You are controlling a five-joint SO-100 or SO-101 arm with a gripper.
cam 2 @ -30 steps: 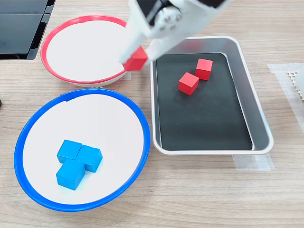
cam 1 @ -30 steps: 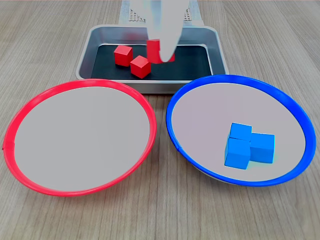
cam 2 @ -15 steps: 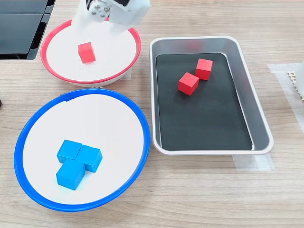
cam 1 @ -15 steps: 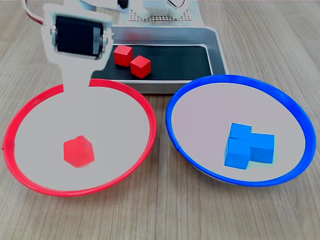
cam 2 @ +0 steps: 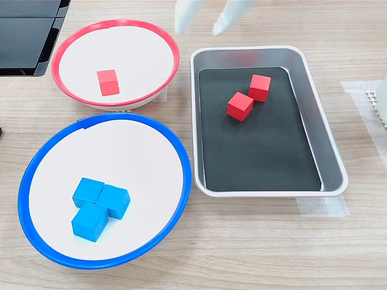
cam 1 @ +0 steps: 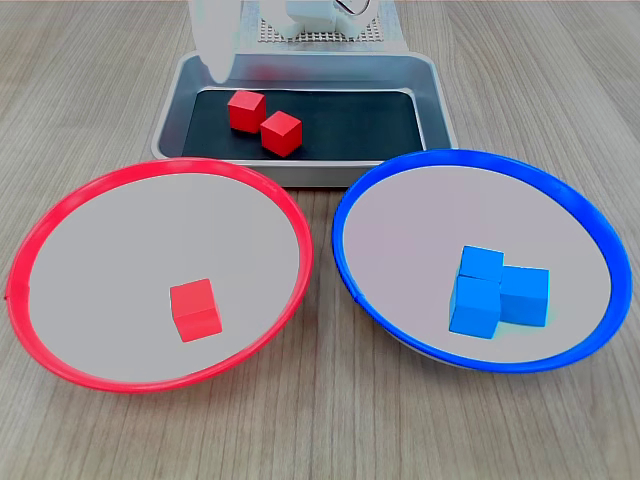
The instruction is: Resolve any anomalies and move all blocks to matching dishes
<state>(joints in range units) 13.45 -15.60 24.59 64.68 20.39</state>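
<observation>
Gripper (cam 2: 202, 23) white plastic, jaws spread apart and empty, hanging above the wood-grain surface (cam 2: 242, 254) between red-rimmed dish (cam 2: 63, 47) and metal tray (cam 2: 329, 133). One red cube (cam 2: 108, 82) lies on that round dish's smooth grey floor. Two red cubes (cam 2: 240, 106) (cam 2: 260, 87) touch at a corner on the tray's black mat. Three blue cubes (cam 2: 98, 205) sit clustered in the blue-rimmed dish (cam 2: 184, 175).

Our pincer (cam 2: 202, 21) sits at top centre in the second exterior view, two white fingers (cam 2: 184, 15) spread apart, tips down, holding nothing. First exterior view: one blurred white finger, top left-centre.
</observation>
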